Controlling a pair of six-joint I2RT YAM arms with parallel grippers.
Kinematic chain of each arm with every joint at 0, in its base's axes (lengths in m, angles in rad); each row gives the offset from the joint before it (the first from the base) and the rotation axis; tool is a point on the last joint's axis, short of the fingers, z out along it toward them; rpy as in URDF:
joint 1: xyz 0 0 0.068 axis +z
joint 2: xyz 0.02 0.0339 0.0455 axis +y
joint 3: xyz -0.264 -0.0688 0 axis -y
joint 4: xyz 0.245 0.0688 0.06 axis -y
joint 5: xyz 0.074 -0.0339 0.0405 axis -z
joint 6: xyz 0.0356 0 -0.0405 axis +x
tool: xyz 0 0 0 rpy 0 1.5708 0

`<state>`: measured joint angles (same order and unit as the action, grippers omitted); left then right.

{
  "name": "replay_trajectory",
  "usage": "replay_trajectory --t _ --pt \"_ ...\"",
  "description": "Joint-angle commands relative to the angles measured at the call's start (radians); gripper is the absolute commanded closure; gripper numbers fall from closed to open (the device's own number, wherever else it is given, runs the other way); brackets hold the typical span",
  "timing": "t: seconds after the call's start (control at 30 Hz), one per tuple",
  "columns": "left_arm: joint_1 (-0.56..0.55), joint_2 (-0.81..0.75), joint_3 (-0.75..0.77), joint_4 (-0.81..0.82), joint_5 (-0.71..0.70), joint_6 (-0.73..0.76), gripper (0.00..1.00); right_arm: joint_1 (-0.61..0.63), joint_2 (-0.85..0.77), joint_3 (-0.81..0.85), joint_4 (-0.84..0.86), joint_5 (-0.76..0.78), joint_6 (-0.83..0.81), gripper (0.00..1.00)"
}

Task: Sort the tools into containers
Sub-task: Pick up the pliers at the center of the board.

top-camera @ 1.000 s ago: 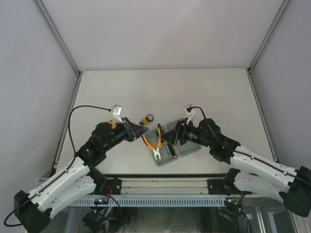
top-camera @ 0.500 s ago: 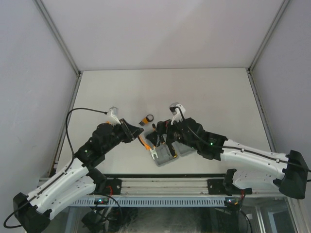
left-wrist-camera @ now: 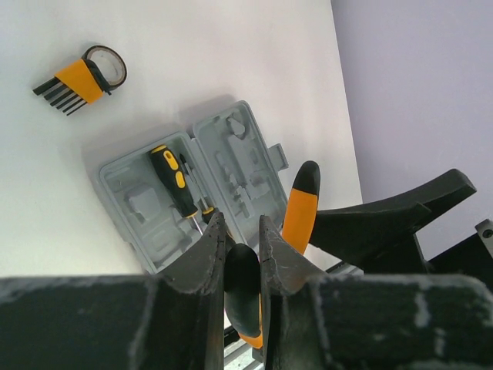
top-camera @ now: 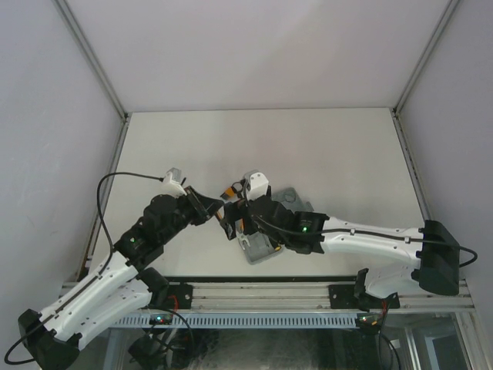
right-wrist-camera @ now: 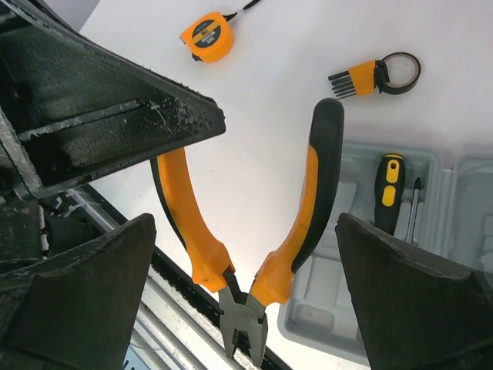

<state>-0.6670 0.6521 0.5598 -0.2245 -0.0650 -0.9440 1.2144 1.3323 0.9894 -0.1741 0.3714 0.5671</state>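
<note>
Since a second ago my right arm has swung left across the grey case (top-camera: 266, 248), and its jaws have gone from half-closed to fully spread. The right gripper (right-wrist-camera: 246, 308) now straddles the pliers (right-wrist-camera: 271, 279) without touching them: one finger stands well off to each side of the tool's head.

My left gripper (left-wrist-camera: 240, 235) is pinching one black-and-orange pliers handle between its fingertips, and the other handle splays out free to the side.

Below them the case lies open on the table (top-camera: 308, 146), close to the near edge around the middle. One yellow-and-black screwdriver (left-wrist-camera: 173, 181) sits in its left half, with a thinner shaft lying just beside it. I cannot tell what that shaft belongs to.

Just beyond the far left corner of the case lies the hex-key set (left-wrist-camera: 77, 77) with its ring. Farther off on bare table, well apart from the case, is the tape measure (right-wrist-camera: 206, 35).
</note>
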Motion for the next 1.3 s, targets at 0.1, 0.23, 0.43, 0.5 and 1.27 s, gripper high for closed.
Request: replay_trajectory --t 0.1,0.23,0.43,0.5,1.27 --pt "0.000 -0.019 0.078 0.063 -0.002 -0.044 1.00 0.030 0.025 0.041 0.065 -0.015 -0.081 0.01" --pt "0.000 -0.016 0.079 0.058 -0.009 -0.048 1.00 0.039 0.042 0.042 0.096 -0.033 -0.098 0.04" --pt "0.000 -0.014 0.090 0.027 -0.028 -0.055 1.00 0.051 0.063 0.051 0.050 0.058 -0.072 0.15" --pt "0.000 -0.010 0.093 0.015 -0.032 -0.057 1.00 0.052 0.070 0.051 0.045 0.074 -0.071 0.19" --pt "0.001 -0.025 0.077 -0.027 -0.056 -0.101 1.00 0.091 0.203 0.153 -0.013 0.106 -0.122 0.58"
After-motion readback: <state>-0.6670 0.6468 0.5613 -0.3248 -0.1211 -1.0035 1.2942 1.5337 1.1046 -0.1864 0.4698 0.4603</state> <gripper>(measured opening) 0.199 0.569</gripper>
